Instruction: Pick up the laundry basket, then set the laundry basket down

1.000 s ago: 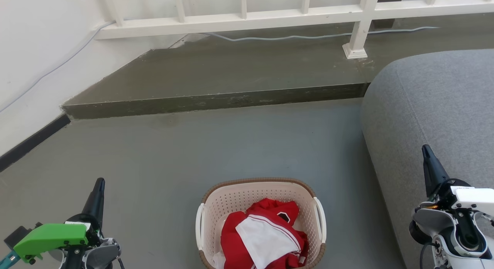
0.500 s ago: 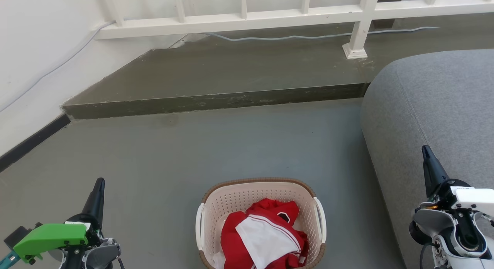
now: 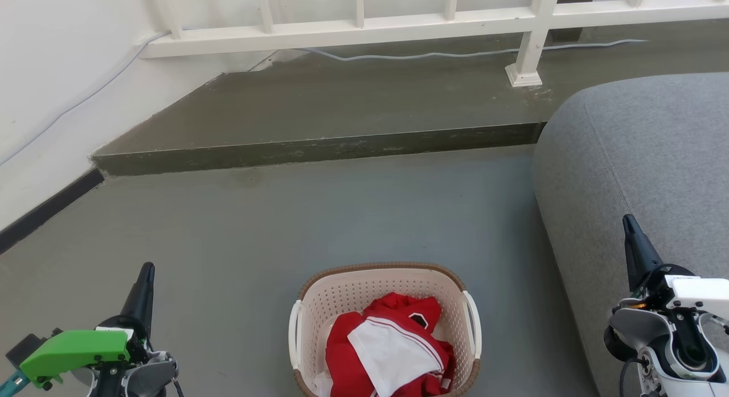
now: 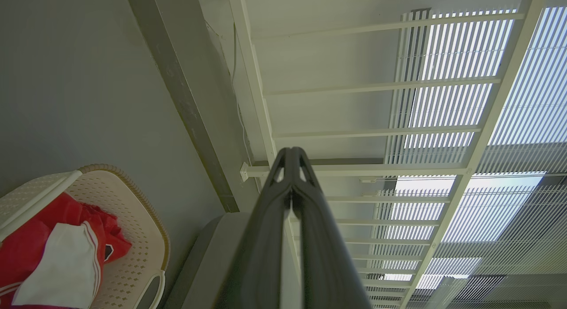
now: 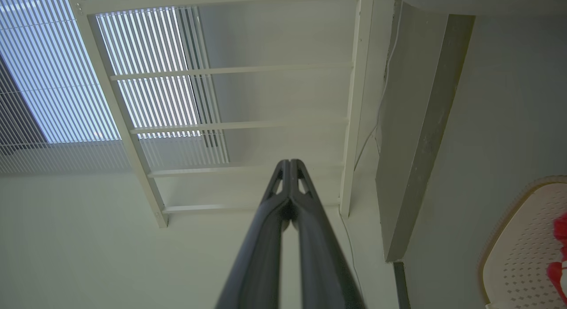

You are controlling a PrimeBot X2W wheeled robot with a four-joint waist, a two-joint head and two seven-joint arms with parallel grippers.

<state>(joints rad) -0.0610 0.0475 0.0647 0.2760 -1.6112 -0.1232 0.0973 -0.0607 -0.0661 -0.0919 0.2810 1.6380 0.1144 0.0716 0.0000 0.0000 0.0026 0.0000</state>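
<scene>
White wall (image 3: 51, 72) is running along my left, where my left gripper (image 3: 146, 276) is hanging, fingers pressed together on nothing. The laundry basket (image 3: 342, 294) is sitting on the grey floor (image 3: 273, 226) between my arms, holding red and white clothes (image 3: 393, 346). My right gripper (image 3: 630, 225) is hovering by the grey sofa (image 3: 643, 146), pressed together too.

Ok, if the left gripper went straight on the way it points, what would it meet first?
Probably the white railing, depth unclear; the left gripper points well clear of the laundry basket.
</scene>
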